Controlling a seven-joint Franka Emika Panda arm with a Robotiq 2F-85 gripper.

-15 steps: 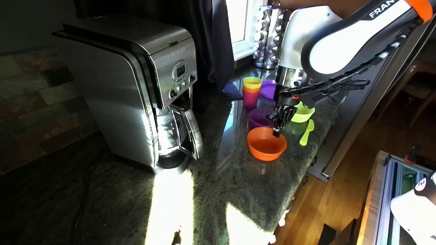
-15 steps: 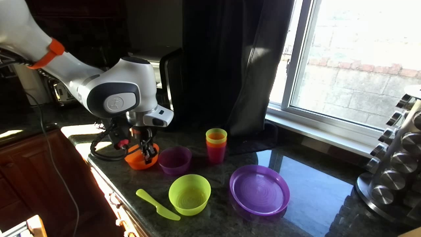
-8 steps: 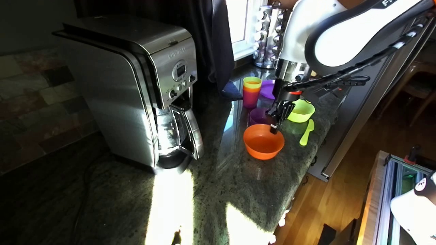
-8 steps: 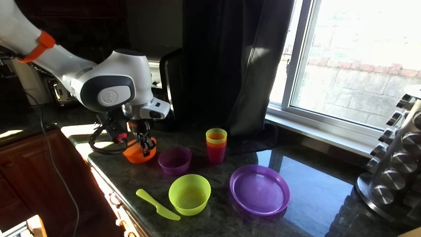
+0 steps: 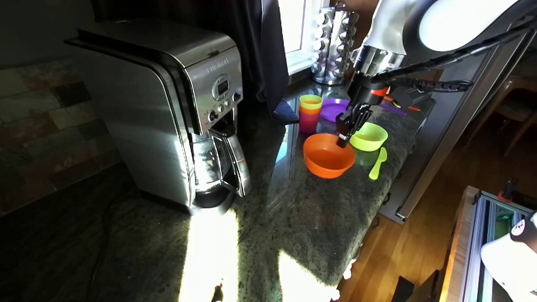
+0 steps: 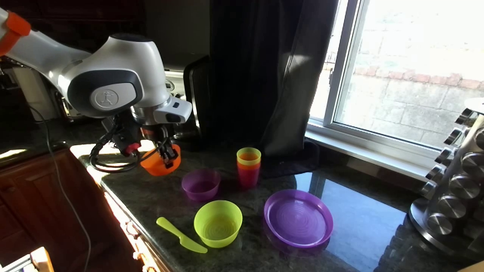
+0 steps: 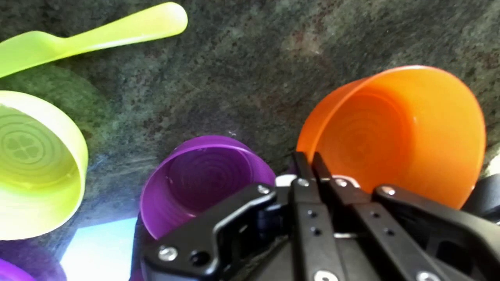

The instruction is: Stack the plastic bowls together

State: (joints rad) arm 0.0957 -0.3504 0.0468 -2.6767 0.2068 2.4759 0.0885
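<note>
My gripper [image 5: 342, 141] is shut on the rim of the orange bowl [image 5: 329, 161]. It holds the bowl tilted, raised above the counter, in both exterior views [image 6: 153, 163]. In the wrist view the fingertips [image 7: 307, 158] pinch the wall of the orange bowl [image 7: 441, 128]. A purple bowl [image 6: 201, 184] stands on the counter beside it; it shows left of the fingers in the wrist view [image 7: 207, 179]. The lime green bowl [image 6: 218, 223] stands upright farther off [image 5: 371, 136]. A wider, shallow purple dish [image 6: 298, 217] lies beyond. The purple bowl is hidden in an exterior view behind the orange bowl.
A stack of cups [image 6: 248, 170] stands behind the purple bowl. A lime-green plastic knife [image 6: 181, 236] lies near the counter's front edge. A coffee maker [image 5: 163, 105] and a spice rack [image 6: 453, 189] stand on the counter. A dark curtain [image 6: 253, 75] hangs behind.
My gripper has lifted the orange bowl off the counter. The bowl has tilted and now covers the purple bowl in an exterior view. The other bowls have not moved.
</note>
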